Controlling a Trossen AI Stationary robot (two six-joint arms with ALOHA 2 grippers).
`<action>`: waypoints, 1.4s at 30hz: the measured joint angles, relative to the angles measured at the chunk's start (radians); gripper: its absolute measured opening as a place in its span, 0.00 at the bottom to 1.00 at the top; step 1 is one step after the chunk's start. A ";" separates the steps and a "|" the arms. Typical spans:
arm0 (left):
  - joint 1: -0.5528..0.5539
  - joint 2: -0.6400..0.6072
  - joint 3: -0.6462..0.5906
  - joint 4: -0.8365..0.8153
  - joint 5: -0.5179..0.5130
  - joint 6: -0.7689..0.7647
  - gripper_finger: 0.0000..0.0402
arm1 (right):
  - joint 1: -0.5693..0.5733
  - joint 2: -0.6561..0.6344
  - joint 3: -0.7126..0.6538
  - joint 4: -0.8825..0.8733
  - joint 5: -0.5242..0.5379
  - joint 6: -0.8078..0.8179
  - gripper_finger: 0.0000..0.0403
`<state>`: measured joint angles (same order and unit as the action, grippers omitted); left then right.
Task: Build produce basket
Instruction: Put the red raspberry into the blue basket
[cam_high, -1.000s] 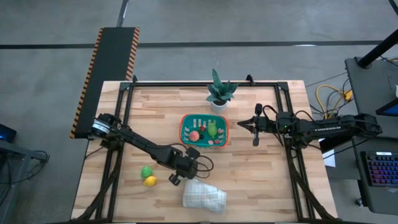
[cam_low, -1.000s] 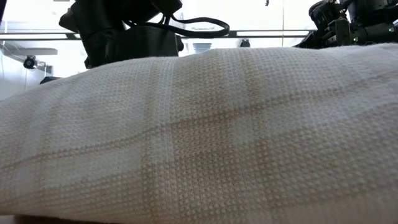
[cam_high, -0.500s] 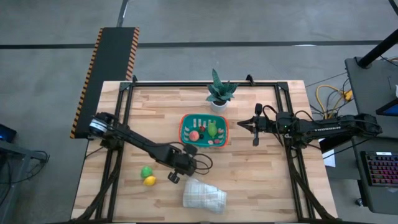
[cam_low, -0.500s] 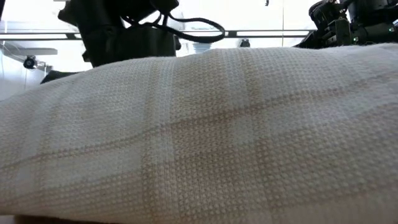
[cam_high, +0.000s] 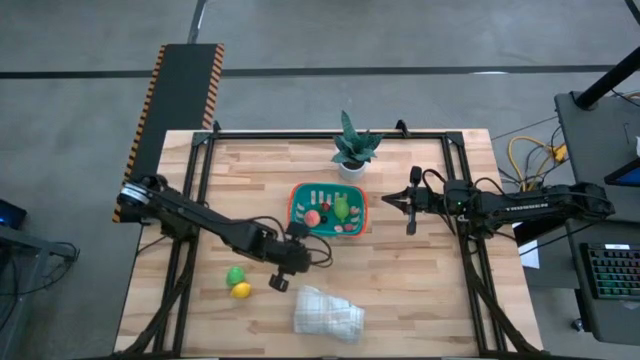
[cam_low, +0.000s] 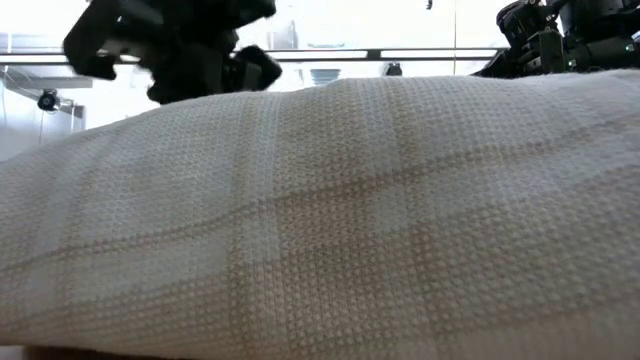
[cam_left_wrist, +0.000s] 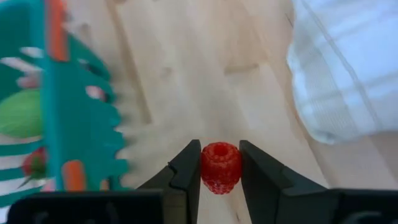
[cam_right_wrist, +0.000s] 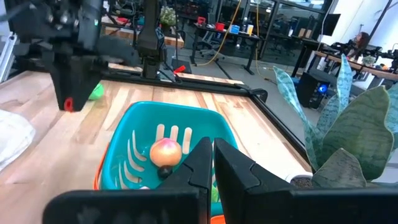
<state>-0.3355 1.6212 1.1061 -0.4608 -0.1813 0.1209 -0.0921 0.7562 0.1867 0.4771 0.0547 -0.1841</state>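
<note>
Red raspberry (cam_left_wrist: 220, 167) clamped between left gripper (cam_left_wrist: 219, 168) fingers, above bare wood just beside teal basket (cam_high: 300, 212), white cloth (cam_high: 328, 312) nearby. Green (cam_high: 235, 275) and yellow (cam_high: 241, 290) pieces loose on table. Right gripper (cam_right_wrist: 209, 163) clenched, empty, beside basket.

A robotics lab or workshop. Desks (cam_right_wrist: 230, 38) with cables and office chairs fill the room behind. A hazard-striped ramp (cam_high: 170, 125) lies on concrete floor (cam_high: 80, 120).
</note>
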 joint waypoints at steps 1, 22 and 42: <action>-0.001 -0.013 0.000 -0.001 -0.021 -0.010 0.18 | 0.000 0.000 0.000 0.000 0.000 0.000 0.02; -0.001 -0.244 -0.125 0.152 -0.210 -0.006 0.18 | 0.000 0.000 0.000 0.000 0.000 0.000 0.02; 0.056 -0.740 -0.843 1.111 -0.267 0.173 0.17 | 0.000 0.000 0.000 0.021 0.000 0.008 0.02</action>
<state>-0.2791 0.8815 0.2627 0.6505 -0.4480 0.2941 -0.0921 0.7559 0.1867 0.4984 0.0544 -0.1757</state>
